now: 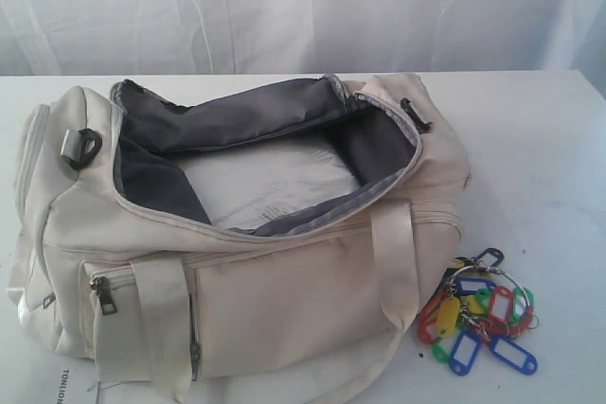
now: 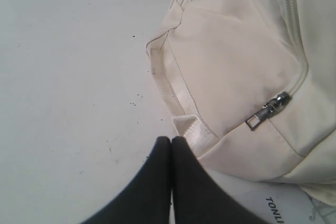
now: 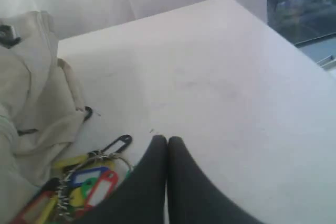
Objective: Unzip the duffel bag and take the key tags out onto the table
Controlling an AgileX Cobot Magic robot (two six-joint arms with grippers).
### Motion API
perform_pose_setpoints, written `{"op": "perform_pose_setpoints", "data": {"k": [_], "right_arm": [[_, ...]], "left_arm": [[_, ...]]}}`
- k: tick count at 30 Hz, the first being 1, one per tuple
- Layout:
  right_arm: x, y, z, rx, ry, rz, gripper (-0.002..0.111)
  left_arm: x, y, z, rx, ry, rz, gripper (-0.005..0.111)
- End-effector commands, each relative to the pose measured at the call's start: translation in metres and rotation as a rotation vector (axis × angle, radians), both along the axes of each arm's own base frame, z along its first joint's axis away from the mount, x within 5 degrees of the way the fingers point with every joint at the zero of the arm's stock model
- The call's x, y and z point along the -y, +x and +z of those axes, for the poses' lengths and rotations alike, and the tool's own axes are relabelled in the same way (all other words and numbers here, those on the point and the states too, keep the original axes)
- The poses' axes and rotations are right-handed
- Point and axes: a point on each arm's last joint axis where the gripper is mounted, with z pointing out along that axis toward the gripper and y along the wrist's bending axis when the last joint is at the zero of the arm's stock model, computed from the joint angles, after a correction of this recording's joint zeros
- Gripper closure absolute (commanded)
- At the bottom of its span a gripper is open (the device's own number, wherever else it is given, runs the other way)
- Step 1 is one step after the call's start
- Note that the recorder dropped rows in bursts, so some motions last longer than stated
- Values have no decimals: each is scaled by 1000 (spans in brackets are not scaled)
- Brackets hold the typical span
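Lower right: key tags (image 1: 478,314) lie on table (image 1: 549,139) beside unzipped duffel bag (image 1: 284,300). Judged light, loose, slippery; grip the bunched centre. Left and right jaws pressed together, empty.

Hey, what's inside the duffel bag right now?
The open duffel bag shows only grey lining and a pale, crinkled floor panel; nothing loose in sight. The key tags lie outside on the table. The ends under the folded-back flap and the zipped pockets are hidden.
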Motion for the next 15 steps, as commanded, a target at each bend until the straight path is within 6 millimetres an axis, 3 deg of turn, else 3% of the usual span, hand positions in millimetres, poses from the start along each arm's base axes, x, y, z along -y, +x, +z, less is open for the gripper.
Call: {"op": "perform_pose_setpoints", "data": {"k": [1, 6, 15], "right_arm": [[2, 0, -1, 9, -231, 28, 108], [0, -1, -1, 17, -410, 106, 108], [-3, -1, -1, 18, -331, 118, 108]], "left_arm": [[0, 0, -1, 2, -4, -2, 107], [0, 0, -1, 2, -4, -2, 107], [0, 0, -1, 2, -4, -2, 107]]}}
